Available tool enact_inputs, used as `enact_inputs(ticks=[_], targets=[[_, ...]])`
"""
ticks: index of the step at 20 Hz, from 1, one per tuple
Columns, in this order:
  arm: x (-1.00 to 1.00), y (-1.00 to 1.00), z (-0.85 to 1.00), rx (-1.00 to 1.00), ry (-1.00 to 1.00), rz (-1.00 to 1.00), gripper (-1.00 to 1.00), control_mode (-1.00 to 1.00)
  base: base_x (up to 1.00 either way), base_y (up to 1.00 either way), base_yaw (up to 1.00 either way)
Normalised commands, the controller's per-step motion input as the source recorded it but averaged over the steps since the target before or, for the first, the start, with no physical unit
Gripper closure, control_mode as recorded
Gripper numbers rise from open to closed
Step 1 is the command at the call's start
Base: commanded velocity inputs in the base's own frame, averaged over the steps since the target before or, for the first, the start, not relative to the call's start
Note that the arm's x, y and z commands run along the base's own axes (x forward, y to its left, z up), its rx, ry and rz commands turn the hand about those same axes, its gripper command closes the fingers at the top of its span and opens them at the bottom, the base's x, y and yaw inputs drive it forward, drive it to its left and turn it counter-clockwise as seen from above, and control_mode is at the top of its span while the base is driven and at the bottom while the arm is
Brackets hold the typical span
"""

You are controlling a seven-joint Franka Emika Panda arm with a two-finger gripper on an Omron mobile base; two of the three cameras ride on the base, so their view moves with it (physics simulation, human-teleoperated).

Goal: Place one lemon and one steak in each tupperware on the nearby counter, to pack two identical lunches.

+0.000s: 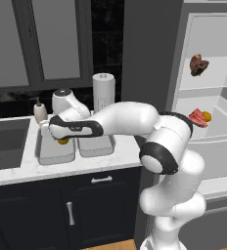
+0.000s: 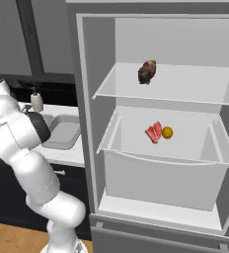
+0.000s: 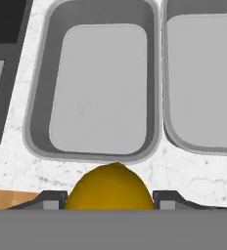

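Note:
My gripper [image 1: 61, 138] is shut on a yellow lemon [image 1: 62, 142] and hangs just above the near rim of the left grey tupperware [image 1: 46, 152]. The hand view has the lemon [image 3: 110, 188] between my fingertips [image 3: 50, 200], with the left tupperware [image 3: 37, 122] and the right tupperware [image 3: 203, 83] both bare inside. They stand side by side on the counter [image 1: 17, 171]. In the open fridge, a red steak [image 2: 154, 132] and a second lemon [image 2: 167, 132] lie on the lower shelf. A brown steak [image 2: 147, 71] lies on the upper shelf.
A sink [image 1: 5, 141] is set into the counter left of the tupperwares. A soap dispenser [image 1: 40, 111] and a paper towel roll [image 1: 103, 90] stand behind them. The fridge [image 2: 161, 163] stands open to the right, its shelves jutting forward.

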Motion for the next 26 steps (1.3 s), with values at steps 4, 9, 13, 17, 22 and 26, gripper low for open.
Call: enact_inputs(ticks=[4,9,13,17,22,26], targets=[[0.41,0.26,-0.50,-0.01,0.07,-0.03,1.00,-1.00,0.00,0.00,0.00],[0.34,0.39,-0.54,-0.06,0.06,-0.07,1.00,-1.00,0.00,0.00,0.00],[0.63,0.11,-0.14,-0.08,0.03,-0.14,1.00,-1.00,0.00,0.00,0.00],[0.50,0.06,0.00,-0.15,0.00,-0.20,1.00,-1.00,0.00,0.00,0.00],[0.54,0.05,0.00,-0.05,0.01,-0.17,-1.00,-1.00,0.00,0.00,0.00],[0.17,-0.04,0.00,0.00,0.00,-0.09,-1.00,-1.00,0.00,0.00,0.00]])
